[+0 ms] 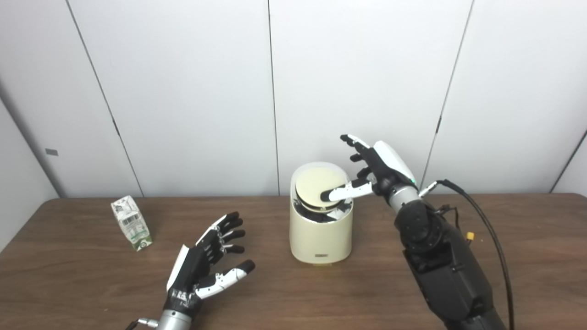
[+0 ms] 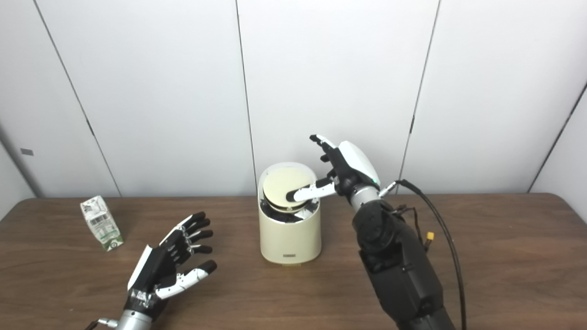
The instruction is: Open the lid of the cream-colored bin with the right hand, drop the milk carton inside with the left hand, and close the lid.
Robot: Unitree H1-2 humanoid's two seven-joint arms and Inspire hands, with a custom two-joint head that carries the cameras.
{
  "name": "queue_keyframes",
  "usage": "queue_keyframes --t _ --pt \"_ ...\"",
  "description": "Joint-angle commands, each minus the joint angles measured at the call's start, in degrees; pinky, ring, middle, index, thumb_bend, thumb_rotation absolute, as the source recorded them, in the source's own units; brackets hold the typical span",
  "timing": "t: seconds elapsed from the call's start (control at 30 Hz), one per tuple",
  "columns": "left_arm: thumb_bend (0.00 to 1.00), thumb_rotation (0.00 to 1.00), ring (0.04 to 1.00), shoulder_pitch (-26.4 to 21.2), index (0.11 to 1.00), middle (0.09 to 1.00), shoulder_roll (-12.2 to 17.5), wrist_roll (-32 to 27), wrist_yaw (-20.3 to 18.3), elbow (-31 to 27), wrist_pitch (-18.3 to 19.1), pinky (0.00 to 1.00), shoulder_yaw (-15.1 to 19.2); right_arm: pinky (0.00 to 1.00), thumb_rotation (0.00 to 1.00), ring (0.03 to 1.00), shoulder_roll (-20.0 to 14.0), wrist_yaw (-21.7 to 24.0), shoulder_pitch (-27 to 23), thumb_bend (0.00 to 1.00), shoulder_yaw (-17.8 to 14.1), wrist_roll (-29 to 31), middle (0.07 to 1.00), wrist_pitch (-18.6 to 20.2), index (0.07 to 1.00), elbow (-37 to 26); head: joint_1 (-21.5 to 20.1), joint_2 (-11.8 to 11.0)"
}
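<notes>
While the right hand (image 1: 376, 169) presses its thumb on the cream-colored bin's (image 1: 321, 229) tilted lid (image 1: 317, 187), fingers spread, it grips nothing. Left hand (image 1: 206, 263) hovers open (empty), milk carton (image 1: 131, 222) nearby.

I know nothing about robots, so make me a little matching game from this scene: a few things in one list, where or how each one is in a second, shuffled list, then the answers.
Things
1. milk carton
2. bin
3. left hand
4. right hand

Descriptions
A. over the bin, thumb on the tilted lid
B. standing at the far left of the table, untouched
C. open, holding nothing, between the carton and the bin
D. cream-coloured, in the middle of the table

Pairs: 1-B, 2-D, 3-C, 4-A
</notes>
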Motion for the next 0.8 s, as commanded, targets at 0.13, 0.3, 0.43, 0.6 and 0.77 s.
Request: queue_keyframes --t 0.13,0.3,0.43,0.6,0.77 --pt "0.74 0.21 0.81 -1.77 0.908 0.866 0.33 0.22 0.34 -1.19 -0.82 0.68 0.08 0.72 0.28 0.872 -0.37 -2.05 -0.77 0.86 -6.11 11.29 0.899 -5.3 0.889 -4.17 0.09 0.09" --pt "0.73 0.2 0.807 -1.9 0.908 0.864 0.32 0.2 0.26 -0.85 -1.17 0.68 0.03 0.66 0.32 0.838 -0.7 -2.39 2.12 0.85 -9.66 19.56 0.891 -9.34 0.885 -5.18 -0.04 -0.03" --pt "0.72 0.2 0.808 -1.96 0.91 0.87 0.41 -0.15 -0.04 -0.77 -1.02 0.68 0.01 0.64 0.34 0.839 -2.28 -1.2 5.3 0.87 -10.21 24.07 0.916 -13.24 0.892 -4.51 -0.12 -0.05" --pt "0.72 0.19 0.809 -1.9 0.909 0.871 0.55 -0.16 -0.18 -0.96 -0.79 0.68 -0.03 0.67 0.35 0.832 -4.57 -2.16 8.99 0.94 -9.86 25.5 0.914 -20.95 0.89 -0.76 -0.06 -0.1" --pt "0.72 0.19 0.794 -1.78 0.89 0.853 0.48 -0.43 -0.08 -1.24 -0.48 0.67 0.15 0.78 0.35 0.863 -6.21 -1.23 12.85 0.92 -9.37 26.67 0.915 -22.74 0.921 -0.01 -0.13 -0.07"
